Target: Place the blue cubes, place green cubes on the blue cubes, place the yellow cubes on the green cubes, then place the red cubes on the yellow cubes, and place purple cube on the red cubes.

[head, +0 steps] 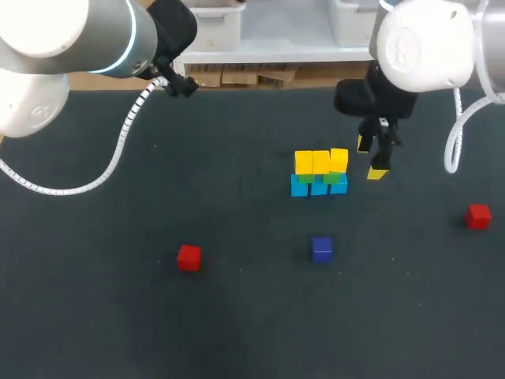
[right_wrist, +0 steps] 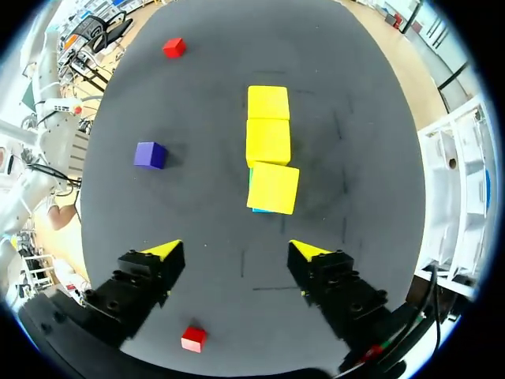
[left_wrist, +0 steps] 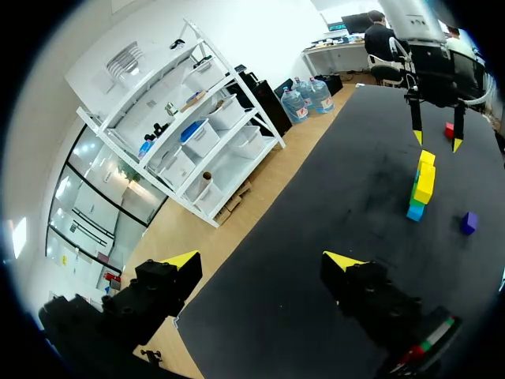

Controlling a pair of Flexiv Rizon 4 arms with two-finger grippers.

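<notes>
My right gripper (head: 371, 158) hangs wide open, empty, just beside the stack (head: 319, 175). From its wrist the yellow cubes (right_wrist: 268, 142) hide nearly everything beneath them. My left gripper (left_wrist: 262, 259) gapes empty, well apart.

Dark grey table (head: 87, 316) — matte top, faint thin scratch marks (right_wrist: 272, 289) — near its middle.

The cube stack (head: 319, 174) stands mid-worktop (head: 95, 316), one cube (head: 321, 249) before it. Another cube (head: 188, 257) lies left, a third cube (head: 476, 215) far right.
</notes>
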